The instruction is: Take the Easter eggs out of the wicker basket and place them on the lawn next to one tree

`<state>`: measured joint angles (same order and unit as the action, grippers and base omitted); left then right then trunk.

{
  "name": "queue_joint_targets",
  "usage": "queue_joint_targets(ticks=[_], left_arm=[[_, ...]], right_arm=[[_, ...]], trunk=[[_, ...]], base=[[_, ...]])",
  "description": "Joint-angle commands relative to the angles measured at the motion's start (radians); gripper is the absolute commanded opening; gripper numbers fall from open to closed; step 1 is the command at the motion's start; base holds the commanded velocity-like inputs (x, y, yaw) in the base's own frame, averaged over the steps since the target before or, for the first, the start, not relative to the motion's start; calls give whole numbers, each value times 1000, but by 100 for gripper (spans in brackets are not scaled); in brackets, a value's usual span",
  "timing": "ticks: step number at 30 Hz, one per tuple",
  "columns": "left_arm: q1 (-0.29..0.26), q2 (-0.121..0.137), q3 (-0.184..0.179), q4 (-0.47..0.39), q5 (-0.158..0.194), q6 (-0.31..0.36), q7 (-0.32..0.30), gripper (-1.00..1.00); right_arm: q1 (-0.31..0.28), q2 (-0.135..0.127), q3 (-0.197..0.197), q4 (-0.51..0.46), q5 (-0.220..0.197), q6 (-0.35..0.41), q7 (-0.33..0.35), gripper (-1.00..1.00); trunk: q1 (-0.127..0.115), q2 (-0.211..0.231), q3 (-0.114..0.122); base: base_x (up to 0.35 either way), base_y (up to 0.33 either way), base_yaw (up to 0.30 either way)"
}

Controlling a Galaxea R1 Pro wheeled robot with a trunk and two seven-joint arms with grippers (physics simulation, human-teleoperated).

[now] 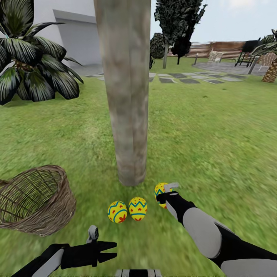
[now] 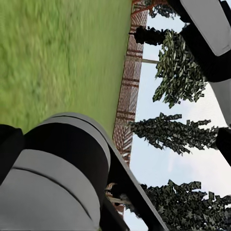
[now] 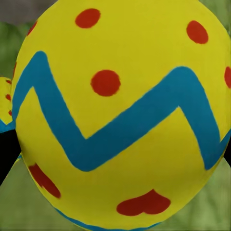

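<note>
Eggs at the foot of the tree

Head view: two eggs (image 1: 127,210) lie on the lawn (image 1: 215,130) before the tree (image 1: 127,92); the right gripper (image 1: 167,191) grasps the third egg (image 1: 159,189) beside the trunk. The wicker basket (image 1: 36,200) stands near. The left gripper (image 1: 111,250) hangs released.
Right wrist view: that egg (image 3: 125,110) looms close.

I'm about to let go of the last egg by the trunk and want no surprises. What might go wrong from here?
1. The third egg, in the right gripper, may roll off across the lawn when released, away from the tree.
2. Pulling the right arm back could knock the two eggs lying close beside it.
3. The left gripper sits just short of those eggs, so a forward slip could bump them.
</note>
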<state>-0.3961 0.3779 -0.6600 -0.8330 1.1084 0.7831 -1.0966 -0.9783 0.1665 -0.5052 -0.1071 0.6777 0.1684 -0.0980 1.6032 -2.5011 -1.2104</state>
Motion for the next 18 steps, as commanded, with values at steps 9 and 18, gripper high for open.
queue_joint_targets(ticks=[9,18], left_arm=[[-1,2,-4,0,8,7,0,100],[-1,4,-3,2,8,7,0,100]], right_arm=[[0,2,-4,1,5,3,35,-100],[0,2,-4,2,5,3,35,-100]], trunk=[[4,-3,-36],[4,-3,-40]], base=[[0,0,0],[3,0,0]])
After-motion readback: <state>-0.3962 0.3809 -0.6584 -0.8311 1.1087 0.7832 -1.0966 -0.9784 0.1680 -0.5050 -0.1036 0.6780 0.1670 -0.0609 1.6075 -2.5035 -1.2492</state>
